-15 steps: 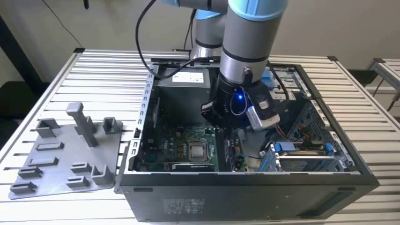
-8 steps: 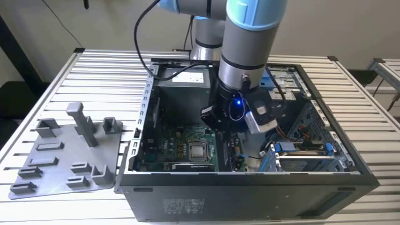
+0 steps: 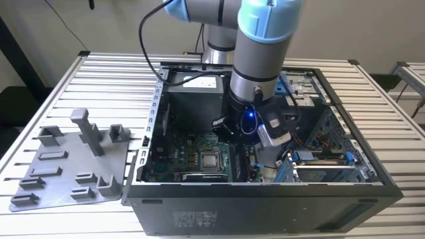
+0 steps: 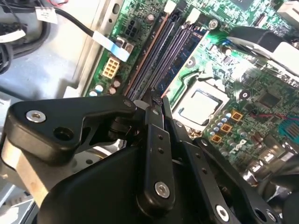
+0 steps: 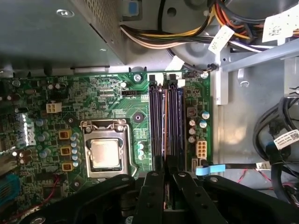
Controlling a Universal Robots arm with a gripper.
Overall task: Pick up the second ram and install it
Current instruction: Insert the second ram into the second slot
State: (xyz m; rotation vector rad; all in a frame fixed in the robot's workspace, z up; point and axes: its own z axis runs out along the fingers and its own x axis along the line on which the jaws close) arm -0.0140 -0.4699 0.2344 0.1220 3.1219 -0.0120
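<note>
Your work surface is a slatted metal table (image 3: 99, 74) against a plain pale wall. On it stands an open computer case (image 3: 265, 191), and beside that, toward the exterior view's left, lies a grey holder tray (image 3: 59, 169) with upright posts. The arm (image 3: 259, 50) reaches down into the case, above the green motherboard (image 5: 117, 93). The board carries the square processor (image 5: 104, 154) and a row of long dark memory slots (image 5: 173, 121). In the second wrist view a blue-green ram stick (image 4: 180, 60) sits between the gripper's fingers, above the slots; you cannot tell whether it is the second ram. The gripper (image 4: 156, 100) hangs just over the near end of the slots, its fingers (image 5: 152, 186) drawn together to a thin slit. The ram stick sits in that slit. Bundled cables (image 5: 154, 39) run past the board, cut off by the frame.
</note>
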